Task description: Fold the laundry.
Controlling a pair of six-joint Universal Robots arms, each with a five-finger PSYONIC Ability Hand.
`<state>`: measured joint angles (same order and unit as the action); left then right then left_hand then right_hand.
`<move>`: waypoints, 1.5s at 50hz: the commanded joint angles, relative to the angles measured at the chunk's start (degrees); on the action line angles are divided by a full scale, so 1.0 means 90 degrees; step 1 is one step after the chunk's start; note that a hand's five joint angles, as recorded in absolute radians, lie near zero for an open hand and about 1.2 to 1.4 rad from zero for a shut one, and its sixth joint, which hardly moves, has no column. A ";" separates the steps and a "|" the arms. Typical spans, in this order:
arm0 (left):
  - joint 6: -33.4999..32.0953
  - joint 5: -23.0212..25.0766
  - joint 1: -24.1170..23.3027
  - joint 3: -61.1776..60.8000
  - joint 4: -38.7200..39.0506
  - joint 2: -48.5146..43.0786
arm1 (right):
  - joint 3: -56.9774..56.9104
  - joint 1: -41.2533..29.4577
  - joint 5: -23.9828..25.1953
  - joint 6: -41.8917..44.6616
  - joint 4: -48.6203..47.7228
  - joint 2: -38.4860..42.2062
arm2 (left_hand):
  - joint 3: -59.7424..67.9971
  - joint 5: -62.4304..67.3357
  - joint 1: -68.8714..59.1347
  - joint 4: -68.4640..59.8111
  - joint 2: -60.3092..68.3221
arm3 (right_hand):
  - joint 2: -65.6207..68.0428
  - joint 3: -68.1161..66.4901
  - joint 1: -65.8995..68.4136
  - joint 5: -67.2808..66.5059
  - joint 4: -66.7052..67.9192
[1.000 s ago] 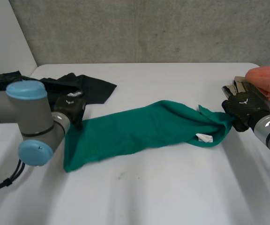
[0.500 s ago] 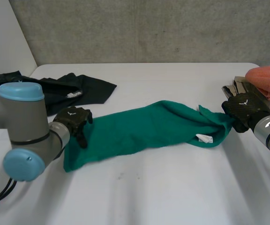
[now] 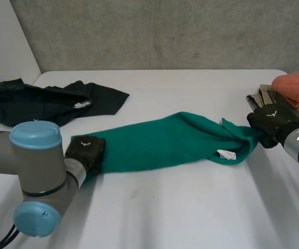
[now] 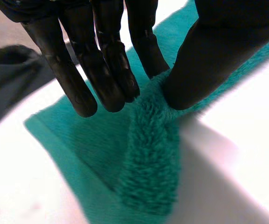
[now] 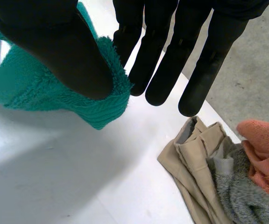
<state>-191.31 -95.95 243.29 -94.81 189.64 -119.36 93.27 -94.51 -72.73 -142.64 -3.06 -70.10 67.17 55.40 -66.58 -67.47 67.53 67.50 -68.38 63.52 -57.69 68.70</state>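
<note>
We list one green towel (image 3: pixel 165 142) stretched along the white counter (image 3: pixel 191 212), its left end pinched between thumb and fingers of the left hand (image 3: pixel 85 151), its other end pinched likewise by the right hand (image 3: pixel 270 120), a black garment (image 3: pixel 56 101) lying behind the left end and a laundry pile (image 3: pixel 297 85) just beside the right hand.

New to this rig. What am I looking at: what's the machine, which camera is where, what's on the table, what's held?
Two robot arms with black fingered hands work at a white table. The head view looks down from between the arms; each wrist view looks along its own hand's palm. A green towel lies lengthwise across the table: the left hand pinches one end, the right hand the other. A black garment lies beyond the left hand. A cloth pile, orange, beige and grey, sits by the right hand.
</note>
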 commanded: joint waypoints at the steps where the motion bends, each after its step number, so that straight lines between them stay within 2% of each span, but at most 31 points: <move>1: -0.0130 -0.0316 -0.0273 -0.0187 0.0169 0.1247 | -0.0109 0.0178 -0.0014 0.0029 0.0154 -0.0656 | 0.1426 0.1622 -0.1491 -0.1392 0.1386 | 0.1389 -0.1291 0.1831 -0.1368 0.1256; 7: -0.0169 -0.0345 -0.0821 -0.0354 0.0081 0.2450 | -0.0479 0.0540 0.0054 0.0068 0.1109 -0.1536 | 0.1426 0.1622 -0.1491 -0.1392 0.1386 | 0.1389 -0.1291 0.1831 -0.1368 0.1256; 8: -0.0169 -0.0345 -0.0870 -0.0354 0.0052 0.2636 | -0.0712 0.0618 0.0103 0.0068 0.1556 -0.1740 | 0.1426 0.1622 -0.1491 -0.1392 0.1386 | 0.1389 -0.1291 0.1831 -0.1368 0.1256; 11: -0.0159 -0.0335 -0.0871 -0.0198 -0.0104 0.3474 | -0.1181 0.0764 0.0317 0.0068 0.2241 -0.1995 | 0.1426 0.1622 -0.1491 -0.1392 0.1386 | 0.1389 -0.1291 0.1831 -0.1368 0.1256; 16: -0.0169 -0.0306 -0.0831 0.0241 -0.0202 0.3663 | -0.1808 0.0833 0.0669 -0.0030 0.2732 -0.2074 | 0.1426 0.1622 -0.1491 -0.1392 0.1386 | 0.1389 -0.1291 0.1831 -0.1368 0.1256; 18: -0.0169 -0.0306 -0.0812 0.0378 -0.0192 0.3440 | -0.1925 0.0833 0.0728 -0.0195 0.2723 -0.1948 | 0.1426 0.1622 -0.1491 -0.1392 0.1386 | 0.1389 -0.1291 0.1831 -0.1368 0.1256; 20: -0.0227 -0.0277 -0.0744 0.0641 -0.0182 0.2796 | -0.1984 0.0823 0.0738 -0.0439 0.2674 -0.1695 | 0.1426 0.1622 -0.1491 -0.1392 0.1386 | 0.1389 -0.1291 0.1831 -0.1368 0.1256; 25: -0.0598 -0.0218 -0.0227 0.1403 -0.0143 0.1244 | -0.2335 0.0678 0.0670 -0.1630 0.2216 -0.0211 | 0.1426 0.1622 -0.1491 -0.1392 0.1386 | 0.1389 -0.1291 0.1831 -0.1368 0.1256; 29: -0.0969 -0.0208 0.0145 0.2261 -0.0036 -0.0036 | -0.2541 0.0151 0.0066 -0.2198 0.1572 0.0600 | 0.1426 0.1622 -0.1491 -0.1392 0.1386 | 0.1389 -0.1291 0.1831 -0.1368 0.1256; 31: -0.1116 -0.0208 0.0243 0.2818 0.0120 -0.0700 | -0.2599 -0.0133 -0.0462 -0.2217 0.1016 0.0981 | 0.1426 0.1622 -0.1491 -0.1392 0.1386 | 0.1389 -0.1291 0.1831 -0.1368 0.1256; 32: -0.1136 -0.0208 0.0253 0.2965 0.0169 -0.0857 | -0.2629 -0.0201 -0.0618 -0.2246 0.0791 0.1108 | 0.1426 0.1622 -0.1491 -0.1392 0.1386 | 0.0785 -0.0687 0.1227 -0.0764 0.0652; 33: -0.1155 -0.0208 0.0263 0.3082 0.0237 -0.1004 | -0.2668 -0.0260 -0.0774 -0.2266 0.0557 0.1216 | 0.1426 0.1622 -0.1491 -0.1392 0.1386 | -0.0479 0.0577 -0.0037 0.0500 -0.0613; 34: -0.1184 -0.0198 0.0263 0.3209 0.0344 -0.1189 | -0.2716 -0.0357 -0.1017 -0.2295 0.0091 0.1401 | -0.0311 -0.0115 0.0246 0.0345 -0.0351 | -0.3601 0.3699 -0.3159 0.3622 -0.3734; 35: -0.1175 -0.0189 0.0253 0.3220 0.0403 -0.1220 | -0.2726 -0.0387 -0.1117 -0.2305 -0.0107 0.1460 | -0.2456 -0.2260 0.2391 0.2490 -0.2496 | -0.5093 0.5192 -0.4651 0.5115 -0.5227; 36: -0.1175 -0.0169 0.0224 0.3201 0.0520 -0.1201 | -0.2727 -0.0417 -0.1195 -0.2315 -0.0283 0.1480 | -0.5271 -0.5075 0.5206 0.5306 -0.5312 | -0.6389 0.6487 -0.5947 0.6410 -0.6522; 39: -0.1155 -0.0198 0.0146 0.2978 0.0735 -0.1036 | -0.2658 -0.0466 -0.1274 -0.2296 -0.0734 0.1442 | -0.5673 -0.5477 0.5608 0.5707 -0.5713 | -0.6389 0.6487 -0.5947 0.6410 -0.6522; 45: -0.1292 -0.0140 0.0087 0.1787 0.0785 0.0185 | -0.2298 -0.0417 -0.0933 -0.2169 -0.0393 0.0983 | -0.5487 -0.5291 0.5422 0.5521 -0.5527 | -0.6389 0.6487 -0.5947 0.6410 -0.6522; 49: -0.1545 -0.0042 -0.0011 0.0585 0.0706 0.0898 | -0.1508 -0.0378 -0.0105 -0.1595 0.0289 0.0242 | -0.5263 -0.5067 0.5198 0.5297 -0.5303 | -0.6389 0.6487 -0.5947 0.6410 -0.6522; 53: -0.1828 0.0162 -0.0138 -0.0429 0.0735 0.1221 | -0.0747 -0.0320 0.0326 -0.0737 0.0729 -0.0227 | -0.4646 -0.4450 0.4581 0.4680 -0.4686 | -0.6389 0.6487 -0.5947 0.6410 -0.6522; 59: -0.2063 0.0309 0.0018 -0.0852 0.0774 0.1027 | 0.0124 -0.0036 0.0435 0.0584 0.1111 -0.0346 | -0.4665 -0.4469 0.4599 0.4699 -0.4705 | -0.5670 0.5768 -0.5228 0.5691 -0.5803; 60: -0.2083 0.0329 0.0144 -0.0833 0.0784 0.0852 | 0.0386 -0.0026 0.0464 0.0991 0.1102 -0.0346 | -0.4646 -0.4450 0.4581 0.4680 -0.4686 | -0.5373 0.5471 -0.4931 0.5394 -0.5507; 64: -0.2093 0.0553 0.0574 -0.0657 0.0823 0.0402 | 0.0798 0.0061 0.0620 0.1629 0.0956 -0.0316 | -0.4348 -0.4152 0.4283 0.4382 -0.4388 | -0.5184 0.5282 -0.4742 0.5205 -0.5317; 68: -0.2093 0.1002 0.0877 -0.0501 0.0950 0.0235 | 0.1013 0.0247 0.0738 0.1767 0.0575 -0.0248 | -0.3917 -0.3721 0.3852 0.3951 -0.3957 | -0.5165 0.5263 -0.4723 0.5186 -0.5298; 72: -0.2083 0.1451 0.1053 -0.0403 0.0980 0.0080 | 0.1092 0.0306 0.0748 0.1728 -0.0205 0.0093 | -0.3525 -0.3329 0.3460 0.3559 -0.3565 | -0.4364 0.4462 -0.3922 0.4385 -0.4497; 75: -0.2073 0.1598 0.1073 -0.0315 0.0980 -0.0019 | 0.1121 0.0306 0.0738 0.1718 -0.0577 0.0318 | -0.3524 -0.3328 0.3459 0.3558 -0.3564 | -0.3839 0.3937 -0.3397 0.3860 -0.3972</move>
<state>-210.17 -85.13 251.97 -99.03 198.26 -118.06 103.10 -92.00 -66.00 -126.34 -1.48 -70.70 29.77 20.08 -29.90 -30.03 29.64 23.27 -24.47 24.40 -14.91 24.45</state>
